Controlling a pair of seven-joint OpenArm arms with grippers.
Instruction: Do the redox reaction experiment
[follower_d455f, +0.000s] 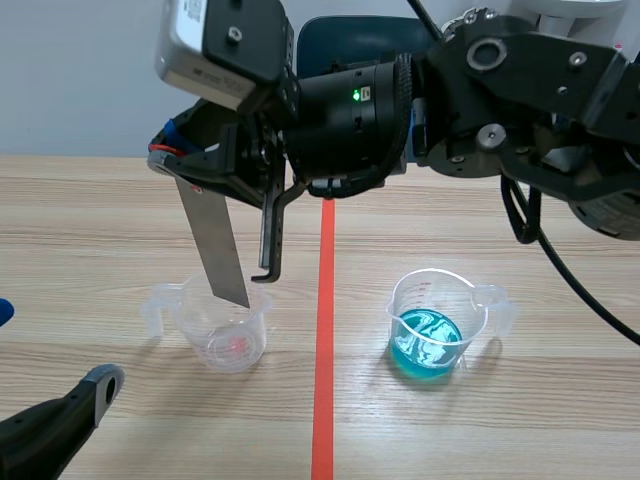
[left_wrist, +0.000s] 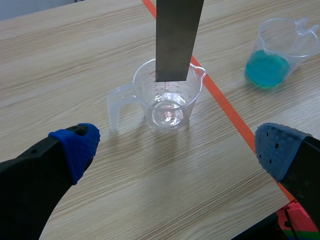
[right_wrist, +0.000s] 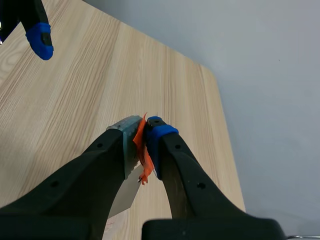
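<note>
Metal strip (follower_d455f: 218, 240) is in the right gripper (right_wrist: 145, 137), with the fingers clamped on its top end. The right arm comes in raised from the right edge of the desk (follower_d455f: 90, 230) and reaches past the orange tape line (follower_d455f: 324, 330) into the left half. The strip hangs tilted, lower end toward the tape line, over the clear cup (follower_d455f: 225, 335). You see the lower end at the cup's mouth, well off the bottom. You can't tell from these views whether it is past the rim. An orange tape scrap (right_wrist: 142, 155) sits at the gripped end, squeezed between the pads (right_wrist: 159, 134).

The clear cup stands upright just left of the tape line, nearer the desk's near edge than the far one. Its handle points to the left edge and its spout to the tape line. It has red graduation marks on the wall and a faint pink tint at the bottom.

The blue-liquid cup (follower_d455f: 435, 325) stands upright right of the tape line, about level with the clear cup and well apart from it. Blue-green liquid covers its bottom at a low fill. Its handle points to the right edge.

The left gripper (left_wrist: 177, 150) is raised at the desk's near-left corner, fingers spread wide and holding nothing. From its wrist view you get the clear cup ahead of it, in line with the gap between the blue pads and touching neither.
</note>
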